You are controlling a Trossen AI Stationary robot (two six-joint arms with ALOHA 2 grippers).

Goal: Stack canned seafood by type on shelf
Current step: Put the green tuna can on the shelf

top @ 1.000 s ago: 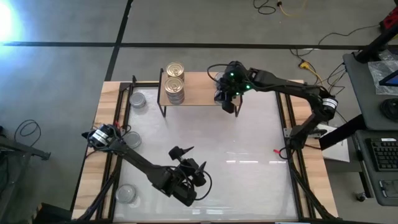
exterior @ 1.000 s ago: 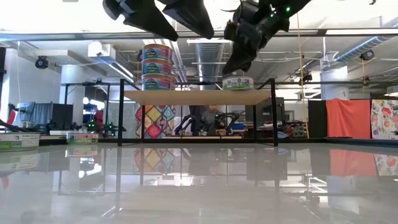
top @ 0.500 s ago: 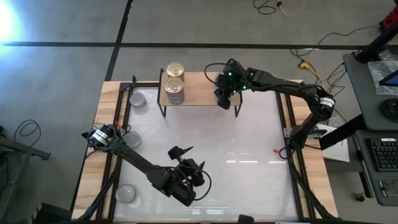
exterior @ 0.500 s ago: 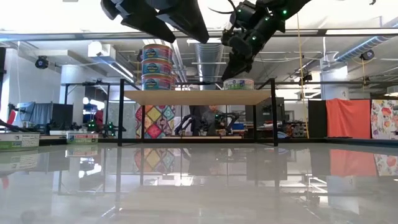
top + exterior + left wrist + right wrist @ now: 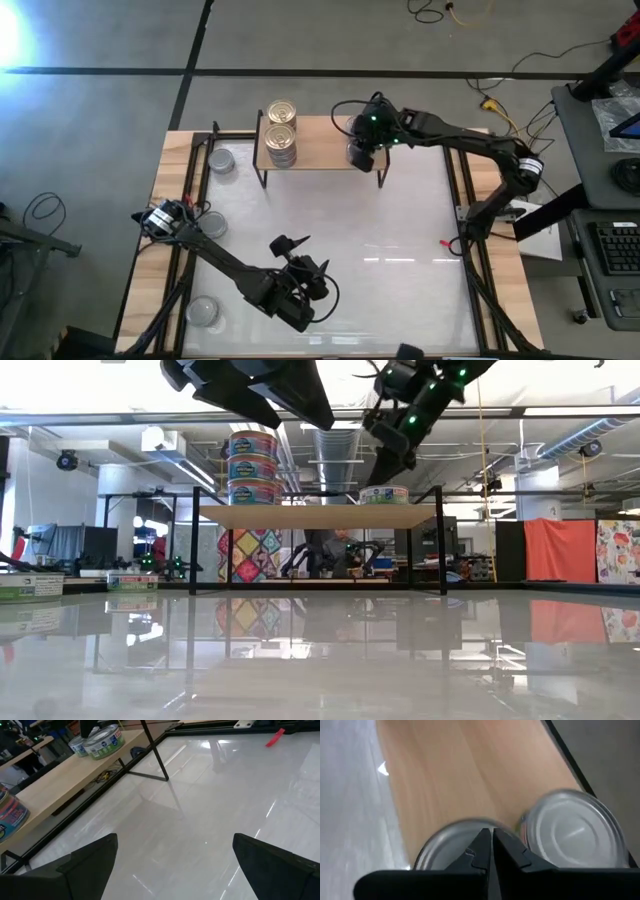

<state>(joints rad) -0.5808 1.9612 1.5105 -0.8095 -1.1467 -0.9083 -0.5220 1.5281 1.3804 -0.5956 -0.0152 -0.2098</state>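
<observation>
The shelf (image 5: 320,150) stands at the table's far edge. A stack of three gold-lidded tins (image 5: 253,468) rests on its left half (image 5: 282,135). Two silver-lidded tins sit side by side on its right end, a nearer one (image 5: 452,847) and a farther one (image 5: 570,832); the left wrist view shows them too (image 5: 102,742). My right gripper (image 5: 490,845) is shut and slants down over the nearer silver tin (image 5: 358,152). My left gripper (image 5: 175,865) hangs open above the table's near middle (image 5: 300,262), with nothing between its fingers. My right gripper's shut fingertips (image 5: 482,842) stand over the nearer silver tin's lid (image 5: 440,845), slanting down from the table's right. Whether they touch the lid I cannot tell.
Three more silver-lidded tins lie along the table's left side (image 5: 222,160), (image 5: 212,225), (image 5: 203,311). A small red piece (image 5: 443,243) lies near the right edge. The white table top (image 5: 400,220) between the arms is open room.
My right gripper, still shut, has turned at the wrist. Its fingers have swung from the shelf's near right corner toward the far edge and now stand over the silver tins. The nearer silver tin has shifted and turned slightly; the other tins and my left gripper have kept still.
</observation>
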